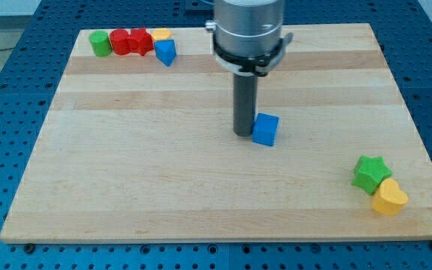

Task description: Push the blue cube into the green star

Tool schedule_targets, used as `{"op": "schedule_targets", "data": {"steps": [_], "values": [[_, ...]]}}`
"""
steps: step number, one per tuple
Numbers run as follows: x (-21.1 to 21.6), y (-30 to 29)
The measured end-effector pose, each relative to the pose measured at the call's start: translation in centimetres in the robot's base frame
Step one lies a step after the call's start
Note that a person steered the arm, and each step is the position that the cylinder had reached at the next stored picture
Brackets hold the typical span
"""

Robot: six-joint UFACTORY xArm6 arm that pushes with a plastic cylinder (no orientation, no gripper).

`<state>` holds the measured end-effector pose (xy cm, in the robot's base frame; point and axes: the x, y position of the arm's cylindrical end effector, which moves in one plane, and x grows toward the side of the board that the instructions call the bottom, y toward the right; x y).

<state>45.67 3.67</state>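
A blue cube (265,129) sits near the middle of the wooden board (163,180). My tip (244,133) stands right against the cube's left side, touching or nearly touching it. A green star (370,172) lies at the view's lower right, well to the right of and below the cube. A yellow heart-shaped block (389,197) touches the star on its lower right.
At the view's top left is a row of blocks: a green cylinder (100,43), two red blocks (130,41), a yellow block (160,34) and a blue wedge-like block (165,52). The board's right edge is close to the star.
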Motion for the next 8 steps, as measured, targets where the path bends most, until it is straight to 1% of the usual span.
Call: {"op": "schedule_targets", "data": {"steps": [1,3,5,8], "values": [[0.3,2.2],[-0.6,5.8],[1.3,10.8],[3.5,15.6]]}}
